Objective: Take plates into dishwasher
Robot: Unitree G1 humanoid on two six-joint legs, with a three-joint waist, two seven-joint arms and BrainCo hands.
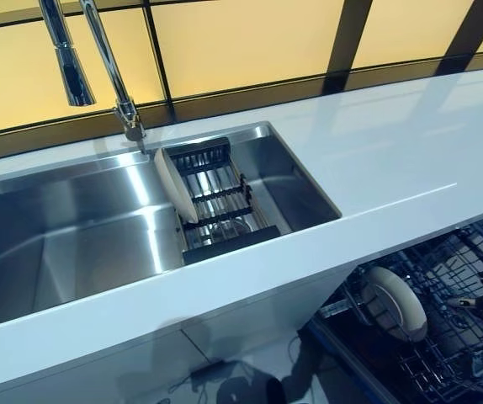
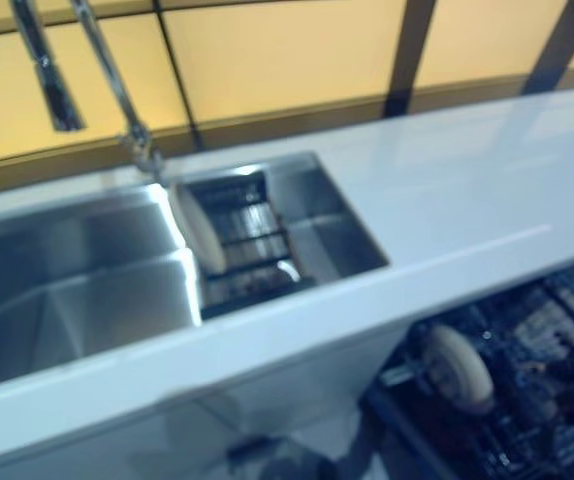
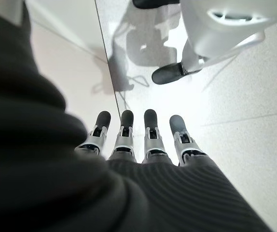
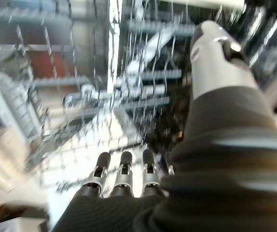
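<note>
One plate (image 1: 175,184) stands on edge in the sink's dish rack (image 1: 216,202); another plate (image 1: 395,301) stands in the dishwasher rack (image 1: 443,337). Right hand (image 4: 124,176) above that rack, fingers relaxed, empty; left hand (image 3: 145,140) likewise released.

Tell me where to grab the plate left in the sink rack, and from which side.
Grip the plate by its top rim, coming down from above. It stands on edge, leaning in the rack at the rack's left end, so the upper rim is the freest part; its lower edge sits among the rack bars. A thumb-and-fingers pinch across the rim should probably do.
</note>
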